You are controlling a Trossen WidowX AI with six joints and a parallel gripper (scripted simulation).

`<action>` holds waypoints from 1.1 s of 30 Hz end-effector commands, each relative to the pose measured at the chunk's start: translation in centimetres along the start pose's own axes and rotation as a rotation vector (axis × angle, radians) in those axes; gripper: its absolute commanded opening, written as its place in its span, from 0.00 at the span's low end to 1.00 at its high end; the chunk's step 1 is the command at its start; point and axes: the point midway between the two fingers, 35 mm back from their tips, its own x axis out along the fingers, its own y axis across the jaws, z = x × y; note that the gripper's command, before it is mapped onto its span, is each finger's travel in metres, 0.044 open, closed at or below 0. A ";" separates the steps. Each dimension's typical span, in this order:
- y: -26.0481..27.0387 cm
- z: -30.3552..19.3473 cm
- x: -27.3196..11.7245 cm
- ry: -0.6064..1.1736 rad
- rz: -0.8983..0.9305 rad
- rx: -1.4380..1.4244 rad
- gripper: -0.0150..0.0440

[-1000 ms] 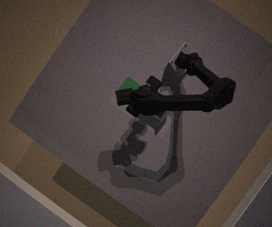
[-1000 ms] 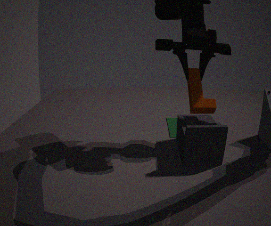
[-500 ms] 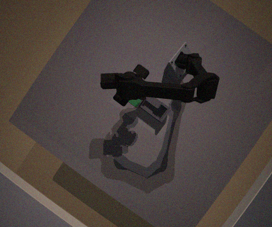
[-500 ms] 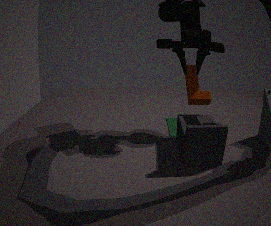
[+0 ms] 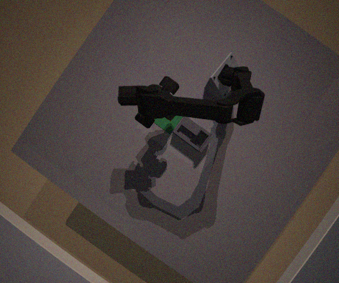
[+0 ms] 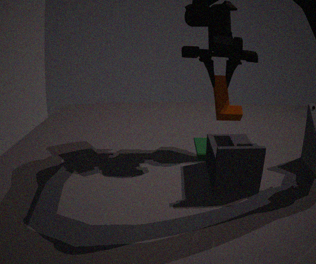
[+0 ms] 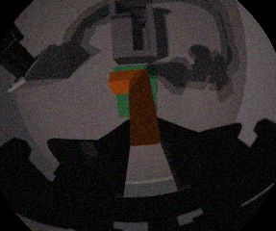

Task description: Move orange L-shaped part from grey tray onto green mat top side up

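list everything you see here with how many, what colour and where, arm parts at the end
orange L-shaped part: one, orange, hanging upright in the air, its L-shaped end down
grey box-shaped tray: one, grey, on the floor, L-shaped pocket vacant
flat green mat: one, green, beside the tray, partly hidden in every view
pale floor: one, greyish, under tray and mat
gripper: one, black, two fingers closed on the part's upper end
jointed arm: one, black, reaching over the mat
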 end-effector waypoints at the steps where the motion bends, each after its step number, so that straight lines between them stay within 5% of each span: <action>1: 0.1 0.0 0.6 -0.003 0.003 0.005 0.25; 33: 0.1 0.1 5.6 -0.005 0.002 0.005 0.25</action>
